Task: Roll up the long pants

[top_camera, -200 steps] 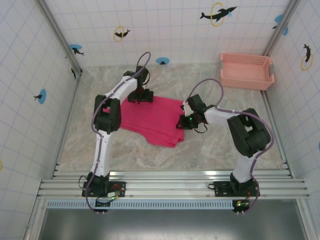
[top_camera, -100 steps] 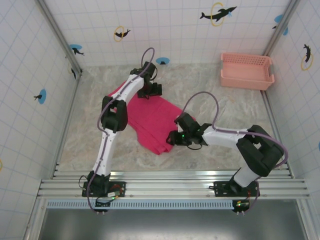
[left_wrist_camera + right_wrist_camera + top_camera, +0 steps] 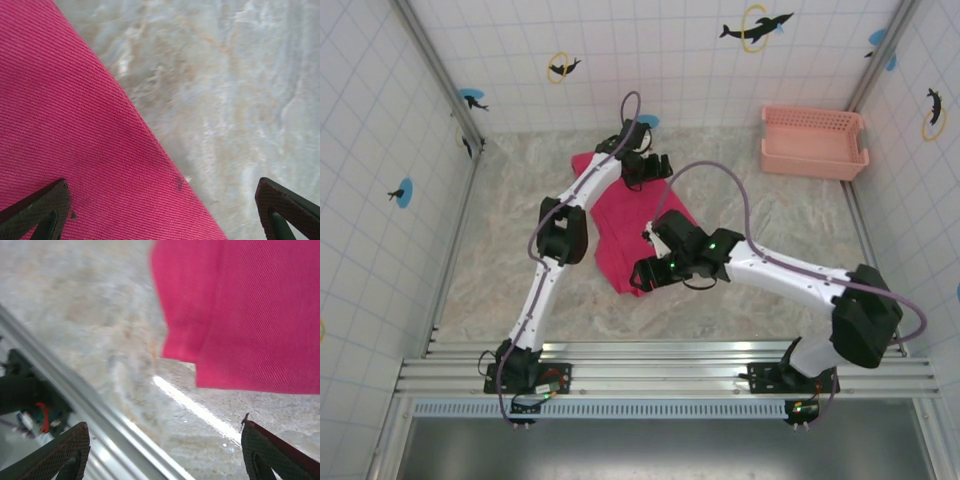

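Bare desk (image 3: 490, 260) lies open to the left of the long pants (image 3: 620, 215). There is more open desk on the right, between the cloth and the basket (image 3: 815, 142), which sits in the far right corner against the tiled walls (image 3: 380, 150). The left arm (image 3: 535, 300) slants up along the pants' left edge. The right arm (image 3: 790, 275) crosses in from the right, so together they fence off the near middle strip. The rail (image 3: 660, 362) bounds the near side. In the left wrist view, clear desk shows to the right of the cloth edge. The gap under the right arm seems low, though height is hard to judge from above.
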You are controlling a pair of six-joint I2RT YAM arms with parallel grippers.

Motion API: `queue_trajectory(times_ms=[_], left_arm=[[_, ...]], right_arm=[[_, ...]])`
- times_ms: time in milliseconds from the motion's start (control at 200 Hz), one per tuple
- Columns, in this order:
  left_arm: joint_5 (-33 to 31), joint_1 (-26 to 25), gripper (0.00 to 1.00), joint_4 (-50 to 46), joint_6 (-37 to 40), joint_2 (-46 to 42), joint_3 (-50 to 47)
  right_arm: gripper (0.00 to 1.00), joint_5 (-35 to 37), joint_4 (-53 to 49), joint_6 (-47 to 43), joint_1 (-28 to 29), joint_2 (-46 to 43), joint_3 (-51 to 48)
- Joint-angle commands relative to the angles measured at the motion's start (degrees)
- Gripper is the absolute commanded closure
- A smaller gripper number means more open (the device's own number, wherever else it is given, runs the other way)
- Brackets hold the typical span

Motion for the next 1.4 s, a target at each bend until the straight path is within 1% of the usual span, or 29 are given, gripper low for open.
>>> queue_trajectory(times_ms=[0,55,210,255,325,380,455,535,610,671,781,851,911,921,971,1031,1101,1141,1231,1336,1391], left_arm=[[8.4,-1.4,0.03,-0.2,-2.8,7.2,-0.8],[10.6,-1.7,0.02,1.7,-3.2,7.2,-1.3],[18.3,-2.7,0.02,9.9,-3.6,6.3,-1.4],[20.5,-2.7,0.03,12.3,-4.1,6.3,-0.7],[23.3,-2.8,0.03,13.7,-4.6,6.9,1.6],[24.6,-2.7,0.03,13.5,-4.5,7.3,3.4],[26.3,-2.6,0.03,14.0,-4.1,6.9,3.5],[25.9,-2.6,0.03,13.8,-1.7,4.1,1.2],[23.0,-2.1,0.02,13.1,1.1,-0.1,-2.4],[21.9,-1.4,0.02,12.6,2.9,-3.3,-4.2],[18.9,0.8,0.03,8.6,5.0,-8.3,-4.7],[16.8,2.6,0.03,6.9,6.8,-13.3,-7.5],[14.4,4.3,0.02,7.3,8.8,-18.9,-12.8],[13.6,4.7,0.03,7.2,9.3,-21.3,-13.8],[9.7,5.7,0.03,6.4,12.4,-27.0,-18.5],[3.9,6.6,0.02,4.6,17.3,-33.5,-24.3],[-4.2,6.7,0.03,1.1,24.1,-40.7,-30.7],[-7.5,6.7,0.03,0.3,27.4,-44.4,-35.2],[-14.8,6.8,0.03,0.3,31.5,-52.7,-46.9],[-18.2,6.7,0.02,3.3,36.4,-59.8,-59.4],[-17.4,6.7,0.02,4.6,36.5,-61.9,-63.9]], right_arm=[[0.19,3.0,-11.4,-9.6,-0.1,-3.4,3.6],[0.2,5.2,-13.6,-13.4,-0.5,-3.6,4.4],[0.21,15.5,-19.7,-24.6,-0.5,-3.7,6.1],[0.21,18.8,-20.6,-28.0,0.0,-3.8,6.1],[0.2,22.1,-22.5,-33.4,0.3,-3.7,6.3],[0.2,25.1,-23.1,-37.3,1.0,-3.9,6.0],[0.19,27.9,-23.0,-42.3,1.9,-4.6,4.5],[0.18,30.3,-23.0,-45.9,2.3,-4.9,2.7],[0.18,31.2,-22.8,-48.1,2.7,-5.1,1.3],[0.18,32.1,-22.1,-49.0,3.0,-5.2,0.1],[0.18,31.4,-19.8,-50.8,3.5,-5.5,-2.1],[0.18,30.1,-17.4,-51.9,3.7,-5.5,-3.8],[0.18,29.2,-15.5,-52.8,3.8,-5.2,-4.9],[0.18,29.1,-15.1,-52.8,3.8,-5.1,-5.0],[0.18,28.8,-13.2,-53.4,3.8,-4.5,-6.2],[0.18,28.6,-12.5,-54.0,3.7,-2.7,-6.5],[0.18,27.2,-12.0,-54.5,3.8,0.1,-6.2],[0.19,26.4,-11.3,-54.6,3.8,1.7,-5.9],[0.2,26.1,-10.4,-55.0,4.0,6.0,-4.8],[0.22,26.0,-9.0,-56.1,3.9,10.3,-3.7],[0.23,26.2,-7.9,-56.7,3.9,12.1,-3.4]])
